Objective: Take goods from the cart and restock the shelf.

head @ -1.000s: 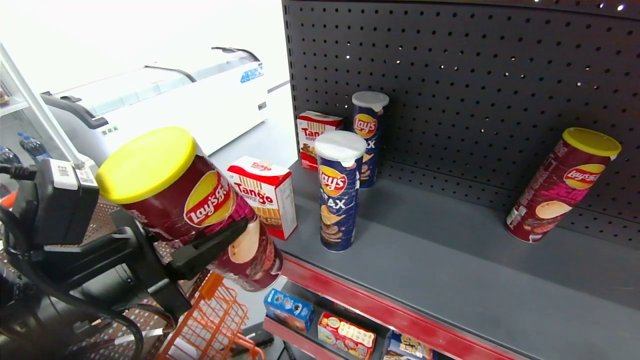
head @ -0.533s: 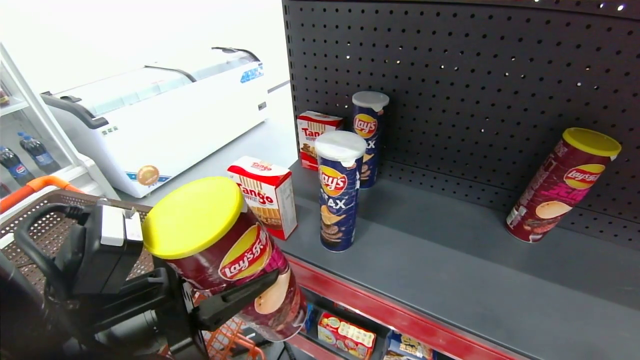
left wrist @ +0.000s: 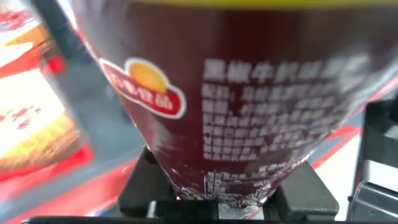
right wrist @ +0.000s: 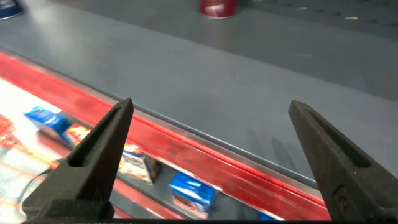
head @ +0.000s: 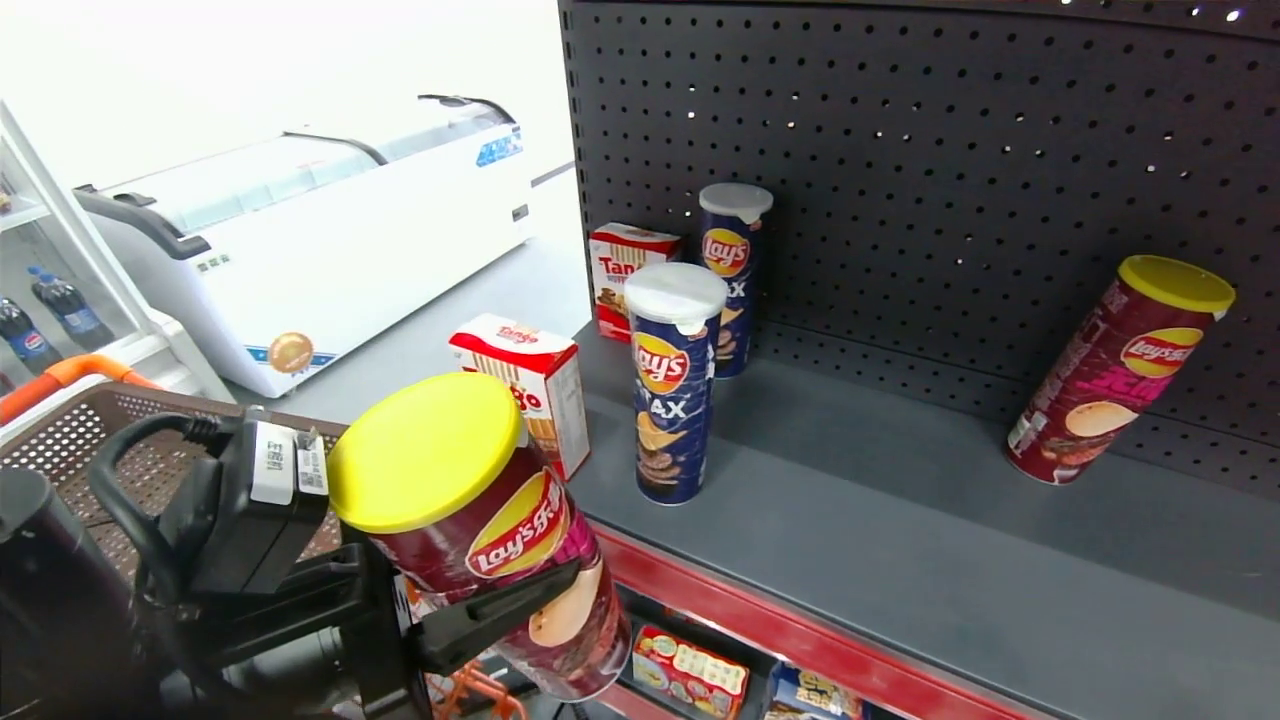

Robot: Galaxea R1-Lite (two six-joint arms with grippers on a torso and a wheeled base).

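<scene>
Visibly tilted in left end effector (head: 505, 585), chip can (head: 500, 530): lid up, prob. leftward.

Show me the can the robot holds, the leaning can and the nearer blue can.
held can (head: 500, 530), head view, its side below the lid
leaning can (head: 1105, 385), head view, its middle
nearer blue can (head: 668, 390), head view, its front

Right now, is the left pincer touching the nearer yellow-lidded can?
Touching. In the head view the left pincer has a black finger lying flat across the side of the yellow-lidded can; the left wrist view shows the can seated against its body.
</scene>
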